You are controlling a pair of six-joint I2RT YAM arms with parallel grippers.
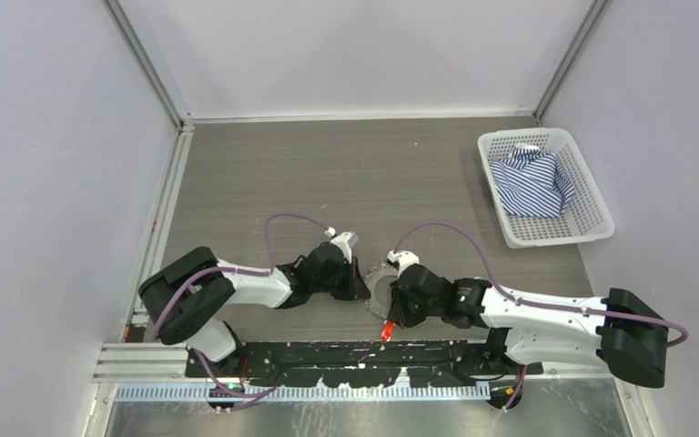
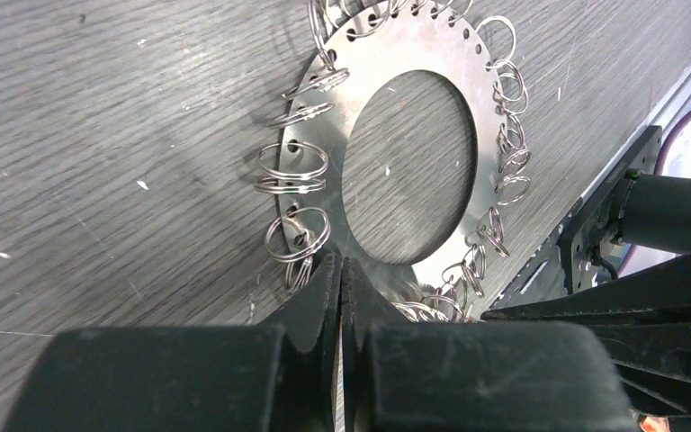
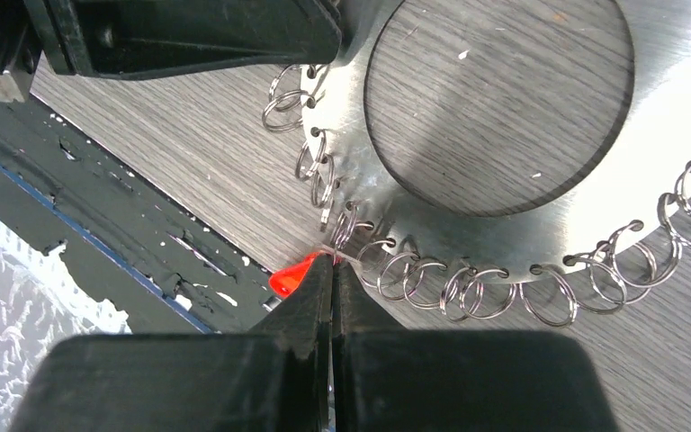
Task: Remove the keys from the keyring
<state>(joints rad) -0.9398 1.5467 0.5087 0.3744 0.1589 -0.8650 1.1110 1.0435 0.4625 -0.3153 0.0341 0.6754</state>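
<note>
Pinching stiff, slippery silvery metal keyring rim at six o'clock: left tool closed | right tool clamps tiny, light red-headed key

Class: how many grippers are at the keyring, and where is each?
2. The left gripper is at the keyring's left edge; the right gripper is at its near edge, by the red key.

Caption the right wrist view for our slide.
Closed right gripper touching a small red tab beside the flat silvery perforated ring.
</note>
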